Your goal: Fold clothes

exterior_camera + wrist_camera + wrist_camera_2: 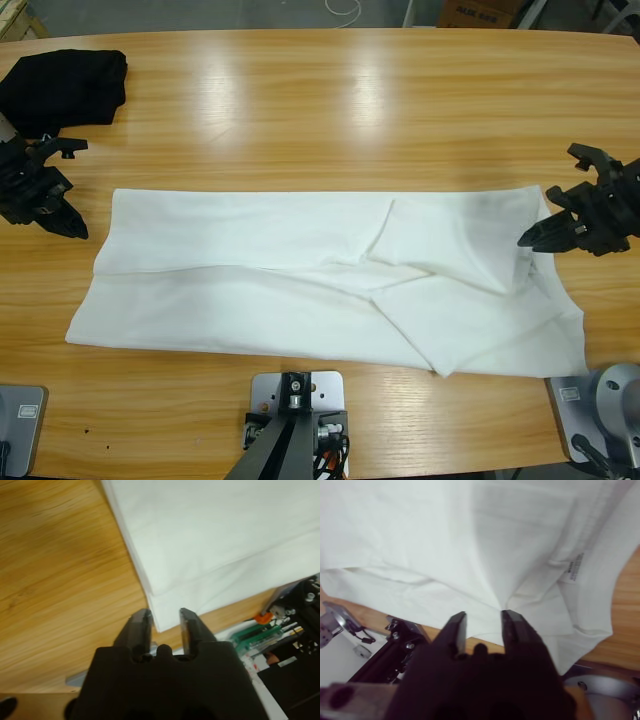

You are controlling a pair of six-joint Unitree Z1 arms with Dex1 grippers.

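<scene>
Left gripper [165,617]: jaws parted by a narrow gap, nothing between them.
T-shirt [220,535]: white, fills upper right; folded layers, stacked edges running diagonally.
T-shirt corner: seen through the gap between the jaw tips, apart from them.
Table [55,575]: bare wood, left side.
Rig hardware [280,625]: lower right, green and orange parts.

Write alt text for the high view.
A white T-shirt, folded into a long band, lies across a wooden table. The left gripper and right gripper sit at its ends, jaws open; a black garment lies far left.
</scene>
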